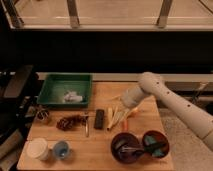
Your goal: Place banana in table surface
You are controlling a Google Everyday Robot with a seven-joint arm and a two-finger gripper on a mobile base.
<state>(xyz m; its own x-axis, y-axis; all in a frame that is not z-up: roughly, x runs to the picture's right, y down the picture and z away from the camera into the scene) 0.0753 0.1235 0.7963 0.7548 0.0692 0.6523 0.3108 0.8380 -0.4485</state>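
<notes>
I see my gripper [125,107] at the slender pale yellow banana cluster [113,120], midway between the long edges of the light-brown wooden plank tabletop [95,152]; I cannot tell its grip.

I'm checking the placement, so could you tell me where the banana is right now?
In the camera view, the banana lies on the table surface near its middle, just right of the black bar, with the gripper close at its upper right.

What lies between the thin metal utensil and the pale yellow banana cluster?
In the camera view, a flat black rectangular bar. The claw is at the banana's upper right end.
</notes>
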